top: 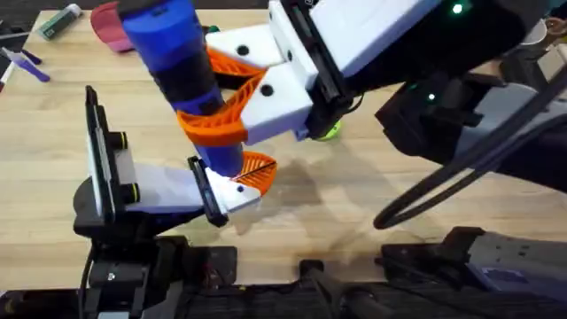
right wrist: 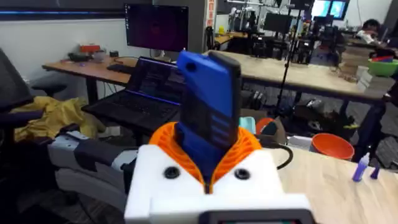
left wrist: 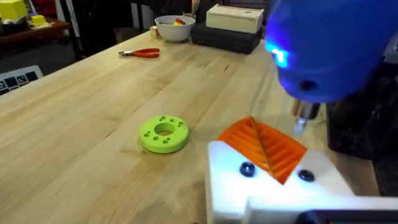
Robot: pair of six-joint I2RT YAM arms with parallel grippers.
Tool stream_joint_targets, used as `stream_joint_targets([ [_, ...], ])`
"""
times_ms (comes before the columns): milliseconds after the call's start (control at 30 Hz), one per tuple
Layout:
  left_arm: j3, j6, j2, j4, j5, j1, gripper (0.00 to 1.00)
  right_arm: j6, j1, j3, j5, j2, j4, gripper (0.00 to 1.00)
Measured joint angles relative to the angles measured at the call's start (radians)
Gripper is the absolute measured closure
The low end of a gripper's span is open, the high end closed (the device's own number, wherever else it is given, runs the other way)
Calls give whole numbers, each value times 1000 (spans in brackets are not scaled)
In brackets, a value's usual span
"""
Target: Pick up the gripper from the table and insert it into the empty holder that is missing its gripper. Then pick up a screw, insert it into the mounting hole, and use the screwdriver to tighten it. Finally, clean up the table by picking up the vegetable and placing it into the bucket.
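The right gripper (top: 232, 99) pinches the screwdriver (top: 173, 53) upright between its orange pads — so, I judge, the metal tip can reach the screw hole. The tip stands just above the orange gripper (left wrist: 264, 148) seated in the white holder (left wrist: 273, 186). The left arm's own fingers are pressed together.

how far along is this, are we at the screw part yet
Yes, at the screw step. The orange gripper already sits in the white holder, so the insertion looks done. In hand: the right gripper grips the blue screwdriver, its metal tip just above the wedge; whether a screw is seated cannot be told. Left: finishing the tightening, then putting the vegetable into the bucket.
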Motion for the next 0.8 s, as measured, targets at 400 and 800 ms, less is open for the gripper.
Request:
stream_joint_targets([
  [400,0,0,0,0,0,0,983,-46,5,10,-11,23,3,976],
  [800,0,0,0,0,0,0,983,-99,5,10,-22,34,0,976],
])
